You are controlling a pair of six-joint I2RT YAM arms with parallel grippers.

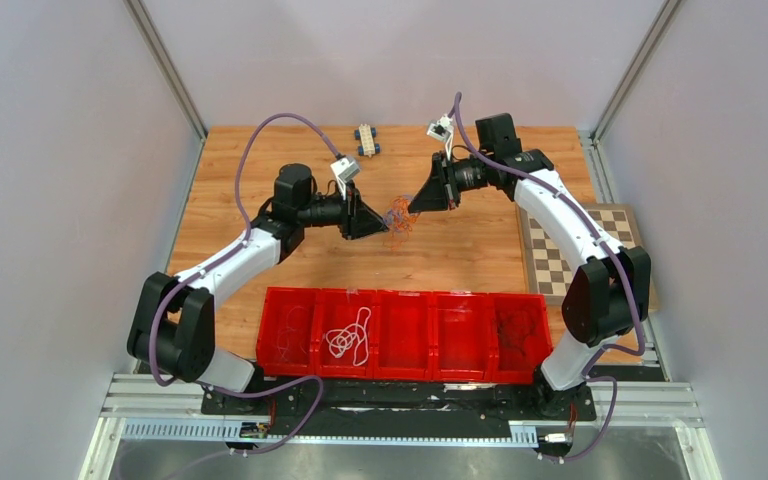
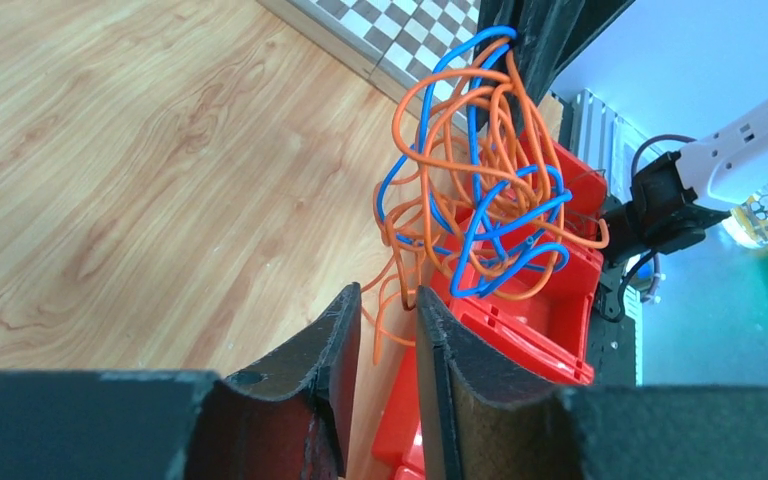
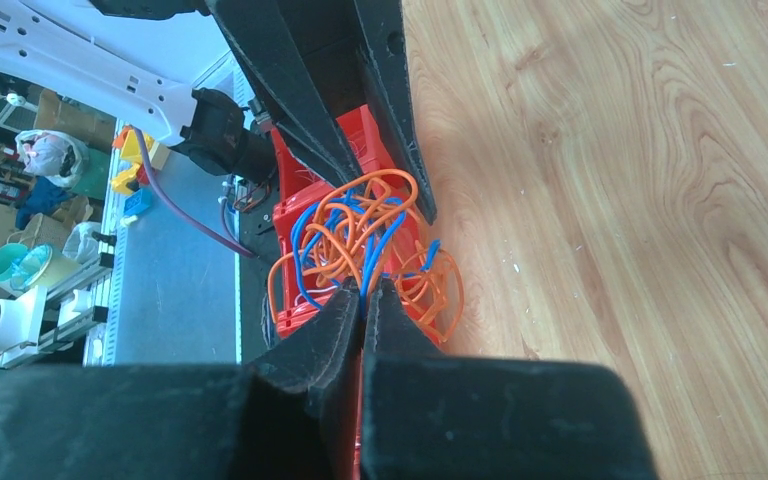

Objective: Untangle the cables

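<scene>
A knot of orange and blue cables [image 1: 398, 215] hangs above the wooden table between my two grippers. My right gripper [image 1: 413, 205] is shut on a blue strand at the knot's edge; the right wrist view shows its jaws [image 3: 363, 290] pressed together with the knot [image 3: 360, 225] just beyond. My left gripper [image 1: 386, 228] is open at the knot's other side. In the left wrist view its jaws [image 2: 388, 300] stand a little apart, with loose orange strands [image 2: 400, 290] running between the tips and the knot [image 2: 480, 180] ahead.
A red tray [image 1: 400, 295] with several compartments lies at the near edge; it holds a white cable [image 1: 348, 335], a thin reddish one [image 1: 290, 335] and a dark one [image 1: 515, 330]. A chessboard [image 1: 560, 255] lies right. A small toy car [image 1: 366, 140] stands at the back.
</scene>
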